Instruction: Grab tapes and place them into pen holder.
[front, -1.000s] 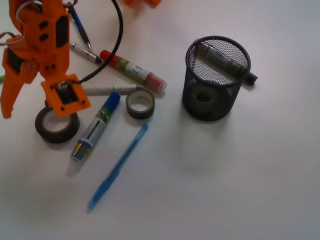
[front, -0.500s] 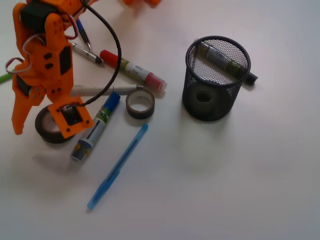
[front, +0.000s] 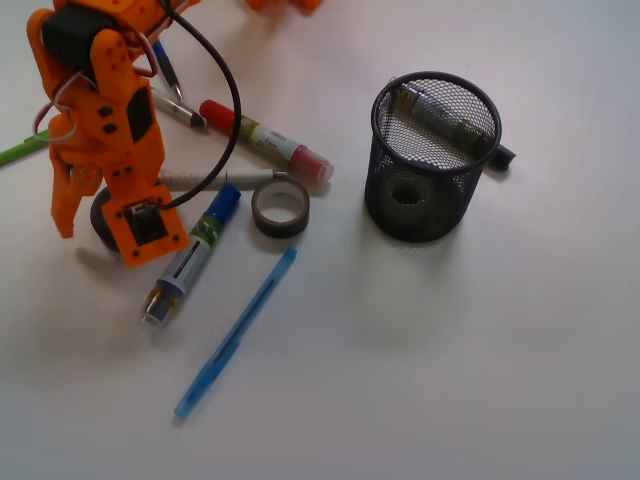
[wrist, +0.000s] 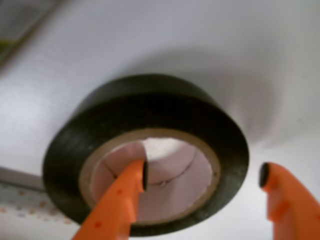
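The gripper (wrist: 202, 176) stands apart, straddling the wall of the dark tape (wrist: 150, 125). One jaw sits inside the core, the other outside. The roll lies flat directly beneath, on the worktop (wrist: 200, 40).

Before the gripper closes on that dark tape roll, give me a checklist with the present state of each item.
1. Gripper open: ok, the jaws stand apart.
2. Jaws straddle the wall of the wide dark tape roll: ok, one fingertip sits inside the tan core, the other outside the roll.
3. Roll lying flat on the table: ok.
4. Nothing else between the jaws: ok in the wrist view.
5. Blue-capped marker clear of the gripper: cannot tell, it lies close beside it.
6. Pen holder upright with room: ok, mouth open, one roll inside and a marker behind.
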